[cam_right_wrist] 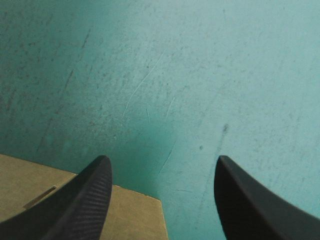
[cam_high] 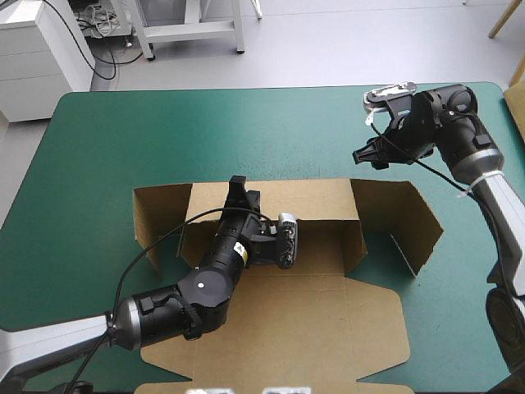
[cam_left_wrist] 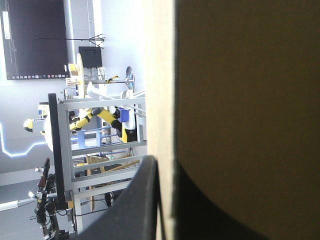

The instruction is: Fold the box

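The brown box (cam_high: 312, 295) lies in the middle of the table, its broad panel flat toward the near edge and its far wall (cam_high: 303, 199) raised. My left gripper (cam_high: 239, 190) reaches up from the near left and is shut on the top edge of that wall. In the left wrist view the board (cam_left_wrist: 240, 100) stands edge-on between the two fingers of that gripper (cam_left_wrist: 167, 200). My right gripper (cam_high: 367, 156) hovers open above the cover just beyond the box's right flap (cam_high: 398, 215). Its wrist view shows the gripper (cam_right_wrist: 162, 160) over bare cover, a box corner (cam_right_wrist: 30, 185) under one finger.
A side flap (cam_high: 154, 215) stands up at the box's left end. The teal-green cover (cam_high: 246, 131) runs from the box to the far edge. A white cabinet (cam_high: 41, 57) stands off the table's far left corner.
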`<state>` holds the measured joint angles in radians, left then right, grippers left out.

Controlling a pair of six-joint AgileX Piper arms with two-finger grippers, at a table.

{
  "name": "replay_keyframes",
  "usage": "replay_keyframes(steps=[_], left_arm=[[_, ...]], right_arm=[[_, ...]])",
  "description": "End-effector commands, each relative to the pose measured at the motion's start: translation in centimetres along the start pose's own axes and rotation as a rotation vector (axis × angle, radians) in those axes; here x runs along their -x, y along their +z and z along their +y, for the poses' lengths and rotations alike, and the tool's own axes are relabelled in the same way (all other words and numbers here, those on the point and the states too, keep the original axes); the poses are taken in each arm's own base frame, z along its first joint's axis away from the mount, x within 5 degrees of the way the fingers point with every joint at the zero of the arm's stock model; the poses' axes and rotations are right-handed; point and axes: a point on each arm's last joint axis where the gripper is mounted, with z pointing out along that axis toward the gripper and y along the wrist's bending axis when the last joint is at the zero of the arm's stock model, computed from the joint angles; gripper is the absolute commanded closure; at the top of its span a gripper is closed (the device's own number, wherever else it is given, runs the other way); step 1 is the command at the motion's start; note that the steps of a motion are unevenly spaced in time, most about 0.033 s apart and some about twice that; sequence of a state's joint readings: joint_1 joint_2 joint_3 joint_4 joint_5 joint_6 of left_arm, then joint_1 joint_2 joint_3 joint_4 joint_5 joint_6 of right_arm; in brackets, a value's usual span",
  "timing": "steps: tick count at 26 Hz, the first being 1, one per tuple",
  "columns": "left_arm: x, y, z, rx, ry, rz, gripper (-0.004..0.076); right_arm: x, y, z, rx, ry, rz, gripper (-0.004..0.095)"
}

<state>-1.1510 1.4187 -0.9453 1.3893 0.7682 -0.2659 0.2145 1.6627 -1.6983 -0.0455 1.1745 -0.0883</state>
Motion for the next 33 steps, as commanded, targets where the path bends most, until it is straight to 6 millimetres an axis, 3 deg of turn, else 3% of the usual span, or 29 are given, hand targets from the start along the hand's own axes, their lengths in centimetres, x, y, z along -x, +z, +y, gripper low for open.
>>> replay_keyframes(steps=[1, 11, 17, 25, 33], left_arm=[[0.5, -0.8, 1.0, 0.013, -0.046, -0.066, 0.0731], [0.5, -0.8, 1.0, 0.013, -0.046, -0.066, 0.0731], [0.5, -0.8, 1.0, 0.014, -0.047, -0.060, 0.0731], [0.4, -0.8, 1.0, 0.015, -0.047, -0.058, 0.0731], [0.4, -0.8, 1.0, 0.015, -0.045, -0.058, 0.0731]], right_arm=[[0.2, -2.7, -0.3, -0.007, 0.002, -0.078, 0.0348], [-2.0, -1.3, 0.0, 0.005, 0.003, 0.005, 0.0348], [-3.4, -2.7, 0.3, 0.026, -0.008, -0.020, 0.0380], [-7.2, -4.5, 1.6, 0.115, -0.042, -0.117, 0.0429], [-12.1, -4.4, 3.2, 0.229, -0.123, -0.127, 0.0429]])
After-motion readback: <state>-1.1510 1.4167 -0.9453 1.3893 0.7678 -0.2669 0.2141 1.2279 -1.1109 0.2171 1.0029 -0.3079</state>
